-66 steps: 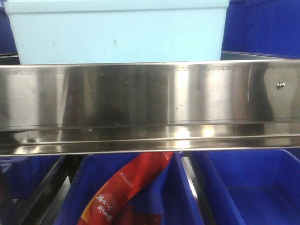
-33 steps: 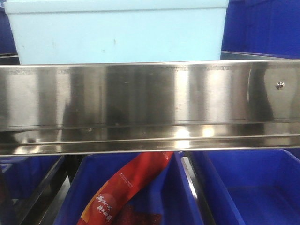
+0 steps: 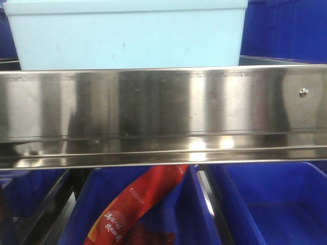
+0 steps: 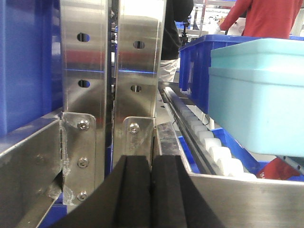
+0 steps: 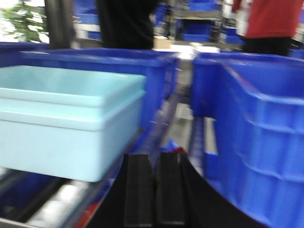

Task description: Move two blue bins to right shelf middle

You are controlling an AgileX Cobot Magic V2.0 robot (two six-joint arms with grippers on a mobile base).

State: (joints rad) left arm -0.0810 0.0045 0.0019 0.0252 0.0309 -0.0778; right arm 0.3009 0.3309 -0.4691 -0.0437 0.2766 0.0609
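I see a brushed stainless-steel shelf tier with a wide shiny front rail. The pale sky-blue smooth-walled plastic bins sit nested on it behind the rail, beside dark blue ribbed crates. Left gripper and right gripper: black pads pressed together, holding nothing.

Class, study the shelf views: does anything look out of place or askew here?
One thing: a red printed packet lies slanted in the dark blue crate below the steel rail, its top end reaching under the rail. The pale blue bin above sits square.
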